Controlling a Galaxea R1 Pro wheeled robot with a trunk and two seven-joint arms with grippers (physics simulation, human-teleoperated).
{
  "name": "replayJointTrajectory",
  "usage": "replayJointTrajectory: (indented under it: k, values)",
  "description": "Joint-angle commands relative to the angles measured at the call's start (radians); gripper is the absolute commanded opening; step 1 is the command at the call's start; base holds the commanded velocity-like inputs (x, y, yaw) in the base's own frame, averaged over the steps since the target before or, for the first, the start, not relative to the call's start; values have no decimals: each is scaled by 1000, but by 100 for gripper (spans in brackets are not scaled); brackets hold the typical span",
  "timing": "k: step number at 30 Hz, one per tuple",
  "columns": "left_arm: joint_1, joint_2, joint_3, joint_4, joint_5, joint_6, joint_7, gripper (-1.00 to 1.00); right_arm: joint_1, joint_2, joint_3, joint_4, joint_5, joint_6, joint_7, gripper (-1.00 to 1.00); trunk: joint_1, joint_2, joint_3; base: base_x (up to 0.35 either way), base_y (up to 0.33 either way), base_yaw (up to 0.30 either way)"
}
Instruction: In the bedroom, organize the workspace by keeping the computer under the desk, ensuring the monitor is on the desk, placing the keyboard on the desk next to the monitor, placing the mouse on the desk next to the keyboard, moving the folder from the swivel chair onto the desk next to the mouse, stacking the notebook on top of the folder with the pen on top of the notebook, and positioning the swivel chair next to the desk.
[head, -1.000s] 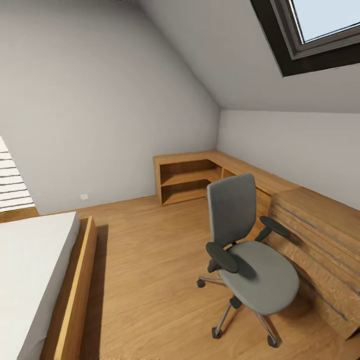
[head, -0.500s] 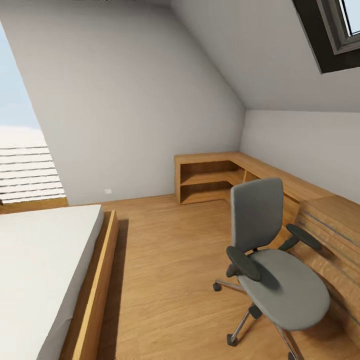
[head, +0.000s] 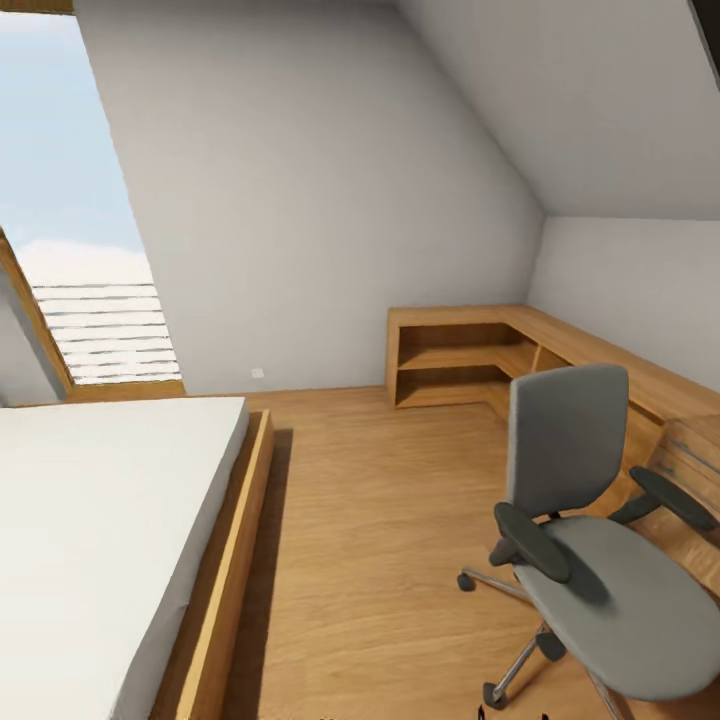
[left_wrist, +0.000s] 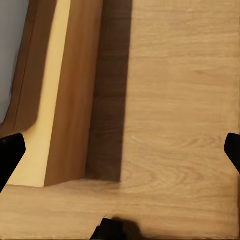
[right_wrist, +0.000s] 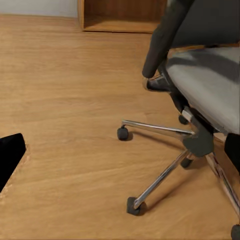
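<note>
Swivel chair (head: 590, 540) near right, seat bare, no folder on it; desk in sight beyond. L gripper (left_wrist: 120, 150) and R gripper (right_wrist: 120, 150) spread wide, nothing held, over wood floor (head: 390, 520). Bed (head: 100, 520) near left.

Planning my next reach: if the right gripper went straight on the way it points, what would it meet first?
Probably the chair's chrome base, just ahead and below the grey seat. If it runs lower, the wood floor comes first. Depth is hard to judge here.
</note>
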Motion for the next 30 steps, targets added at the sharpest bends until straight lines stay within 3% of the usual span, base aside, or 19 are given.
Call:
replayJointTrajectory:
  k: [1,5,11,14,16,21,26,30]
  values:
    - [-12,-1,-5,-13,12,35,5,100,-1,5,5,-26,2,10,-11,100,0,-1,-2,0,0,243]
    - [-62,-11,-5,-42,16,155,0,100,-6,19,4,-114,-3,96,-11,100,0,-1,-5,0,0,240]
    - [-88,-22,-5,-21,21,188,-3,100,-9,26,3,-138,-7,169,-11,100,0,-1,-10,0,0,243]
    - [-93,-24,-5,1,21,165,-4,100,-9,26,3,-113,-8,182,-10,100,0,-1,-11,0,0,204]
    - [-96,-27,-9,19,18,96,-3,100,-9,25,4,-50,-6,183,-8,100,0,-1,-12,0,0,98]
    - [-97,-29,-30,51,17,0,-2,100,-10,24,6,-6,-2,160,-8,100,0,-1,-12,2,0,40]
    - [-98,-28,-70,105,15,-36,2,100,-10,23,6,9,0,154,-8,100,0,-1,-12,154,-14,9]
    - [-98,-28,-82,117,16,-42,2,100,-10,23,5,11,0,152,-8,100,0,-1,-12,275,-81,2]
